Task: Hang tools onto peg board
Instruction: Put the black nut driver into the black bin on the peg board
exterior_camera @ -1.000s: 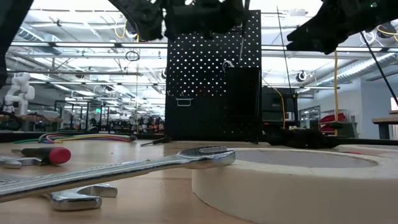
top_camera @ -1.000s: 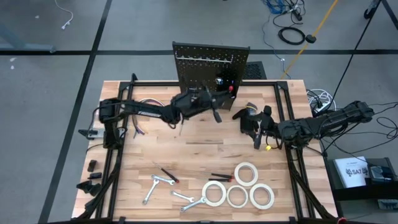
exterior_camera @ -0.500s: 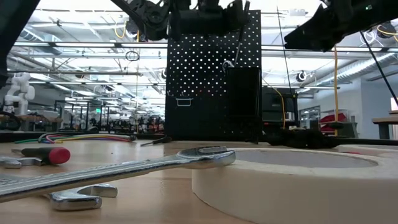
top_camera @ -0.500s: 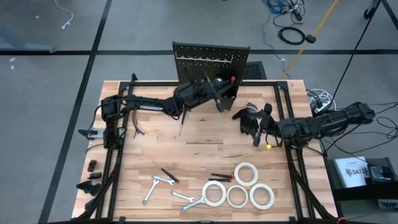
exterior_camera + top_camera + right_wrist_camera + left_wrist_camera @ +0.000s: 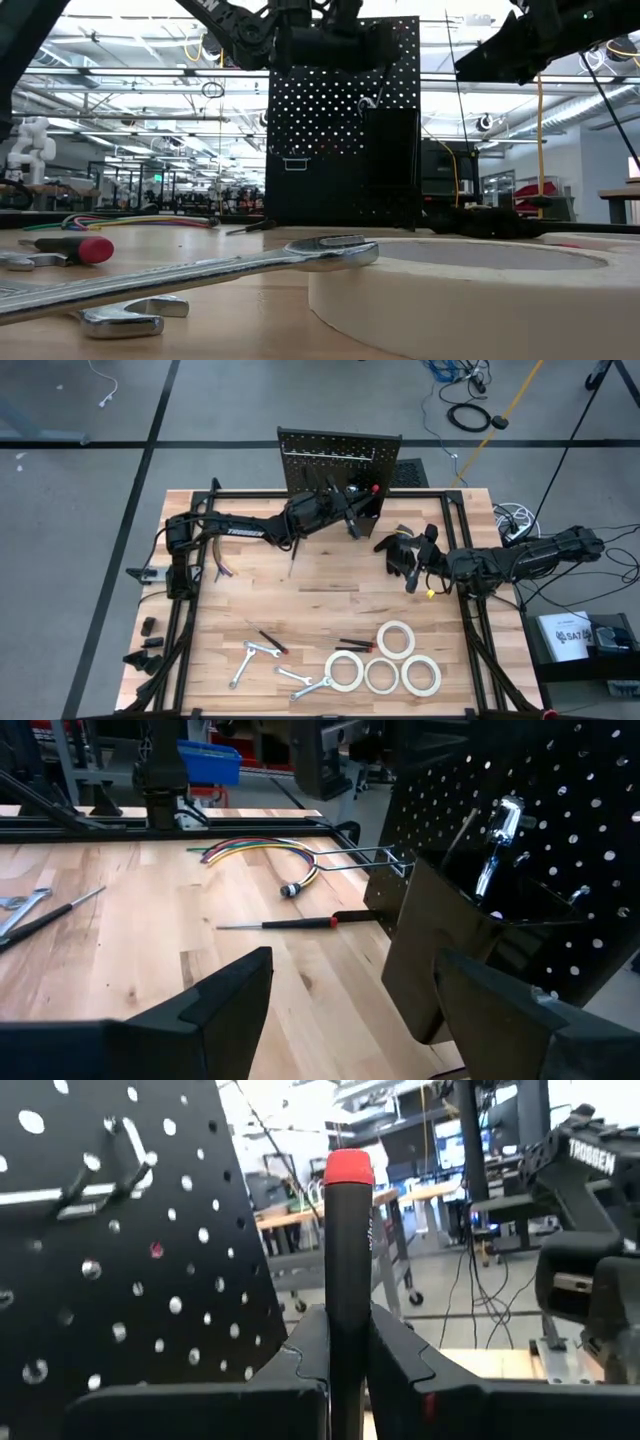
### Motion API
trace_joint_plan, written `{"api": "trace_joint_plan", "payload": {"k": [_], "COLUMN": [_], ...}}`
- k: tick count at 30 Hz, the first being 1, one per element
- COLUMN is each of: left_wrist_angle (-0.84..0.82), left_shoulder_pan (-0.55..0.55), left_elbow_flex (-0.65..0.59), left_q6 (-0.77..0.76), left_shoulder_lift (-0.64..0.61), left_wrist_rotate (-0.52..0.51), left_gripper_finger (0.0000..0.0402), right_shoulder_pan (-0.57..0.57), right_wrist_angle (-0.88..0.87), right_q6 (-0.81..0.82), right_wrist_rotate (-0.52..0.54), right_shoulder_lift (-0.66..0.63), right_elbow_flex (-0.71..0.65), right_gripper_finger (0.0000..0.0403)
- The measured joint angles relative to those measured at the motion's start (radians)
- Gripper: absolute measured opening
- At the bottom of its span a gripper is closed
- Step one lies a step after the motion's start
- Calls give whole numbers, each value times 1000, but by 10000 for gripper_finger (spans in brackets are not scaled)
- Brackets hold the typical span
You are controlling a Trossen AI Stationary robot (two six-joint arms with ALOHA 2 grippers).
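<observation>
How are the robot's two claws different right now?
The left gripper is shut on a screwdriver with a black handle and red cap, up beside the peg board. The right gripper is open and holds nothing, hanging over the table farther from the board. Both have dark fingers.

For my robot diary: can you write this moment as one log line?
left gripper: shut on screwdriver, at peg board | right gripper: open, waiting by bin

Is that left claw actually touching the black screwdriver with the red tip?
Touching. In the left wrist view, the left gripper has both dark fingers pressed against the black red-tipped screwdriver.
</observation>
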Motion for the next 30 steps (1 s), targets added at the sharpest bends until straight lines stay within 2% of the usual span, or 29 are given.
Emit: {"api": "trace_joint_plan", "payload": {"k": [6,13,16,19,30], "left_wrist_angle": [-69,-98,-102,-126,-315], "left_shoulder_pan": [1,-10,-17,-26,-88], "left_elbow_flex": [0,0,0,0,-1], "left_q6": [-71,-73,-73,-73,-63], "left_shoulder_lift": [0,0,0,0,-82], "left_wrist_rotate": [-62,-192,-202,-205,-214], "left_gripper_finger": [28,111,130,135,138], "right_shoulder_pan": [0,0,0,0,0], "right_wrist_angle": [6,6,6,7,7], "right_q6": [0,0,0,1,1], "right_wrist_rotate": [-1,-2,-20,-51,-54], "right_shoulder_lift": [0,0,0,0,0], "right_elbow_flex": [0,0,0,0,0], "right_gripper_finger": [267,267,267,267,267]}}
